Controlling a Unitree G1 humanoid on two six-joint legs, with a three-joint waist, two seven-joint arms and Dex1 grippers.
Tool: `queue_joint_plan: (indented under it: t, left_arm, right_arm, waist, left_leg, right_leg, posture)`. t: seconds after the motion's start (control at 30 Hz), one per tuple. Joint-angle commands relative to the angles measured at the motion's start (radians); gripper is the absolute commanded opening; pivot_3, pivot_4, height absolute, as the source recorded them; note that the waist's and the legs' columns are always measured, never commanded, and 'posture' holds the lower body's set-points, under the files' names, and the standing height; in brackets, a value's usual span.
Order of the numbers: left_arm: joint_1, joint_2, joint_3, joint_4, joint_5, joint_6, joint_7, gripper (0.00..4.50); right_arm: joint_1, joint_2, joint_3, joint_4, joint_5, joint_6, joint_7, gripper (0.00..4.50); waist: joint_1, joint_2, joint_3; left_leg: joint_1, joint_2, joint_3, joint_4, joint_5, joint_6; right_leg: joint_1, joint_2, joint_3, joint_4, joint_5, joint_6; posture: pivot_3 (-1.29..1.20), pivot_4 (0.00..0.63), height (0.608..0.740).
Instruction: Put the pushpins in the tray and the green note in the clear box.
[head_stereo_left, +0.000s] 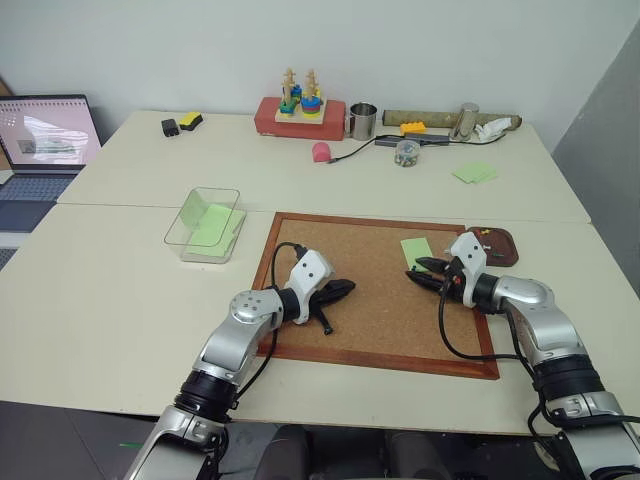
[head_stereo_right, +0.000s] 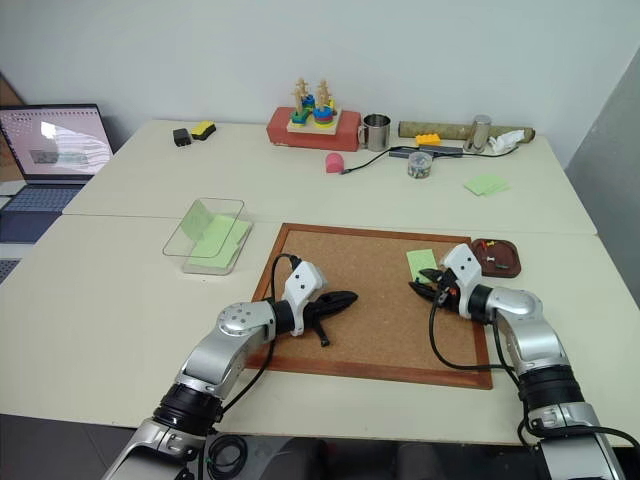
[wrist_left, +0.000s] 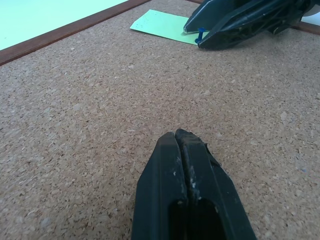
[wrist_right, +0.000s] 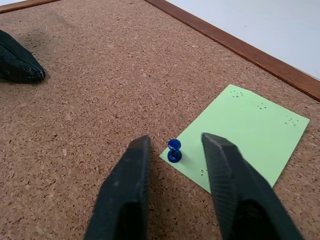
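The green note (wrist_right: 240, 134) lies flat on the cork board (head_stereo_left: 380, 300), near the board's far right corner, pinned at its near corner by one small blue pushpin (wrist_right: 174, 150) that stands upright. The right pincer (wrist_right: 175, 165) hovers low over that corner with its two black fingers (wrist_right: 125, 195) apart, one on either side of the pin and not yet touching it; it holds nothing. Just beyond the board's right edge, beside the note, sits the tray (head_stereo_left: 492, 245), a dark reddish-brown dish on the bench (head_stereo_left: 120, 300), with something small and yellowish in it that I cannot make out.

The left pincer (head_stereo_left: 342, 290) rests low over the middle of the board, well apart from the note, its fingers (wrist_left: 185, 190) pressed together and empty.

Off the board's far left corner stands the clear box (head_stereo_left: 207, 224), with a pale green sheet showing through it. Along the far edge of the bench are a red block with a stacking toy (head_stereo_left: 299, 112), a metal cup (head_stereo_left: 362, 121) and a loose green sheet (head_stereo_left: 474, 173). A laptop (head_stereo_left: 45, 135) stands open off the far left corner.
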Motion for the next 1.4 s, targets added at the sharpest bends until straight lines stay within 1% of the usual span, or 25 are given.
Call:
queue_joint_plan:
  t: [0.03,0.1,0.13,0.37,0.53,0.83,0.93,1.0,1.03,1.1,1.13,1.17,1.2,1.23,1.27,1.3,1.33,1.4]
  left_arm:
    - [0.023,-0.001,-0.024,0.035,0.032,0.023,0.012,0.00]
    - [0.025,-0.001,-0.025,0.032,0.032,0.024,0.012,0.00]
    - [0.025,-0.001,-0.025,0.032,0.032,0.025,0.012,0.00]
    - [0.026,-0.001,-0.022,0.035,0.031,0.024,0.013,0.00]
    - [0.023,-0.018,0.003,0.027,-0.001,0.054,0.017,0.00]
    - [0.003,-0.033,0.022,0.026,-0.007,0.066,0.019,0.00]
    - [-0.013,-0.069,0.101,-0.058,-0.122,0.135,0.021,0.00]
    - [-0.021,-0.079,0.171,-0.134,-0.232,0.231,0.011,0.38]
    - [-0.025,-0.082,0.214,-0.175,-0.303,0.294,0.011,0.46]
    - [-0.040,-0.095,0.307,-0.244,-0.468,0.423,0.031,0.89]
    - [-0.045,-0.099,0.334,-0.264,-0.518,0.464,0.043,1.00]
    - [-0.051,-0.101,0.358,-0.280,-0.561,0.498,0.054,1.25]
    - [-0.062,-0.108,0.386,-0.295,-0.616,0.540,0.074,1.42]
    - [-0.070,-0.113,0.405,-0.306,-0.657,0.571,0.091,1.54]
    - [-0.081,-0.122,0.425,-0.310,-0.691,0.595,0.117,1.81]
    - [-0.087,-0.128,0.437,-0.311,-0.710,0.608,0.137,1.94]
    - [-0.094,-0.135,0.446,-0.304,-0.731,0.622,0.151,2.22]
    - [-0.104,-0.143,0.455,-0.295,-0.760,0.641,0.171,2.53]
  right_arm:
    - [-0.019,0.004,-0.026,-0.016,0.022,-0.014,0.012,0.54]
    - [-0.018,0.002,-0.029,-0.020,0.027,-0.013,0.014,0.15]
    - [-0.019,0.001,-0.030,-0.021,0.029,-0.012,0.015,0.02]
    - [-0.030,-0.004,-0.047,-0.071,0.051,-0.004,0.020,0.02]
    - [-0.043,-0.030,-0.052,-0.164,0.057,-0.001,0.032,0.02]
    - [-0.060,-0.072,-0.047,-0.323,0.062,0.022,0.046,0.02]
    - [-0.064,-0.099,-0.026,-0.379,0.022,-0.017,0.058,0.02]
    - [-0.058,-0.118,-0.006,-0.392,-0.016,-0.061,0.059,0.00]
    - [-0.055,-0.122,0.000,-0.393,-0.037,-0.089,0.050,0.00]
    - [-0.054,-0.120,0.004,-0.383,-0.076,-0.154,0.021,0.00]
    - [-0.054,-0.116,0.004,-0.378,-0.087,-0.174,0.011,0.00]
    - [-0.053,-0.111,0.003,-0.375,-0.092,-0.189,0.005,0.00]
    - [-0.051,-0.104,0.003,-0.374,-0.101,-0.212,-0.004,0.00]
    - [-0.049,-0.100,0.005,-0.373,-0.108,-0.229,-0.011,0.00]
    - [-0.047,-0.096,0.008,-0.373,-0.118,-0.253,-0.018,0.00]
    - [-0.045,-0.094,0.010,-0.372,-0.125,-0.269,-0.022,0.00]
    - [-0.044,-0.090,0.016,-0.375,-0.134,-0.290,-0.027,0.00]
    - [-0.042,-0.085,0.024,-0.378,-0.145,-0.316,-0.033,0.00]
  waist:
    - [0.000,0.000,0.000]
    - [0.000,0.000,0.000]
    - [0.000,0.000,0.000]
    - [0.000,0.000,0.000]
    - [0.000,0.000,0.000]
    - [0.001,0.000,0.000]
    - [0.001,0.000,0.000]
    - [0.000,-0.002,0.002]
    - [-0.003,-0.004,0.003]
    - [-0.004,-0.004,0.003]
    - [-0.005,-0.004,0.003]
    - [-0.006,-0.004,0.003]
    - [-0.006,-0.004,0.003]
    - [-0.005,-0.004,0.003]
    - [-0.005,-0.004,0.003]
    - [-0.004,-0.004,0.003]
    - [-0.004,-0.004,0.003]
    - [-0.004,-0.005,0.004]
  left_leg:
    - [0.000,0.000,0.000,0.000,0.000,0.000]
    - [0.000,0.000,0.000,0.000,0.000,0.000]
    - [0.000,0.000,0.000,0.000,0.000,0.000]
    - [0.000,0.000,0.000,0.000,0.000,0.000]
    - [-0.001,0.000,0.000,0.000,0.000,0.000]
    - [-0.001,0.000,-0.001,0.000,0.000,0.000]
    - [-0.001,0.000,-0.001,0.000,0.000,0.000]
    - [-0.002,0.000,-0.001,0.000,0.000,0.000]
    - [-0.003,0.000,-0.001,0.000,0.000,0.000]
    - [-0.008,0.001,-0.002,0.000,0.000,0.000]
    - [-0.011,0.001,-0.002,0.000,0.000,0.000]
    - [-0.016,0.001,-0.001,0.000,0.000,0.000]
    - [-0.017,0.001,-0.001,0.000,0.000,-0.001]
    - [-0.017,0.001,-0.001,0.000,0.000,-0.001]
    - [-0.017,0.001,-0.002,0.000,0.000,-0.001]
    - [-0.017,0.001,-0.002,0.000,0.000,-0.001]
    - [-0.017,0.001,-0.002,0.000,0.000,-0.001]
    - [-0.017,0.001,-0.002,0.000,0.000,-0.001]
  right_leg:
    - [0.000,0.000,0.000,0.000,0.000,0.000]
    - [0.000,0.000,0.000,0.000,0.000,0.000]
    - [0.000,0.000,0.000,0.000,0.000,0.000]
    - [0.000,0.000,0.000,0.000,0.000,0.000]
    - [-0.001,0.000,0.000,0.000,0.000,0.000]
    - [0.000,0.000,-0.001,-0.001,0.000,0.000]
    - [0.000,0.000,-0.001,-0.001,0.000,0.000]
    - [-0.001,-0.001,-0.001,-0.001,0.000,0.000]
    - [-0.002,0.000,-0.001,-0.001,0.000,0.000]
    - [-0.007,0.000,-0.002,-0.001,0.000,0.000]
    - [-0.009,0.000,-0.002,-0.001,0.000,0.000]
    - [-0.015,0.000,-0.001,0.002,0.003,-0.004]
    - [-0.017,0.000,-0.002,0.002,0.003,-0.005]
    - [-0.016,0.000,-0.002,0.002,0.003,-0.005]
    - [-0.016,0.000,-0.002,0.002,0.003,-0.005]
    - [-0.016,0.000,-0.002,0.002,0.003,-0.005]
    - [-0.016,0.000,-0.002,0.001,0.003,-0.005]
    - [-0.016,0.000,-0.002,0.001,0.003,-0.005]
  posture:
    - [0.00,0.150,0.740]
    - [0.00,0.150,0.740]
    - [0.00,0.150,0.740]
    - [0.00,0.150,0.740]
    - [0.00,0.150,0.740]
    - [0.00,0.150,0.740]
    - [0.00,0.150,0.740]
    - [0.00,0.150,0.740]
    - [0.00,0.150,0.740]
    - [0.00,0.150,0.740]
    - [0.00,0.150,0.740]
    - [0.00,0.150,0.740]
    - [0.00,0.150,0.740]
    - [0.00,0.150,0.740]
    - [0.00,0.150,0.740]
    - [0.00,0.150,0.740]
    - [0.00,0.150,0.740]
    - [0.00,0.150,0.740]
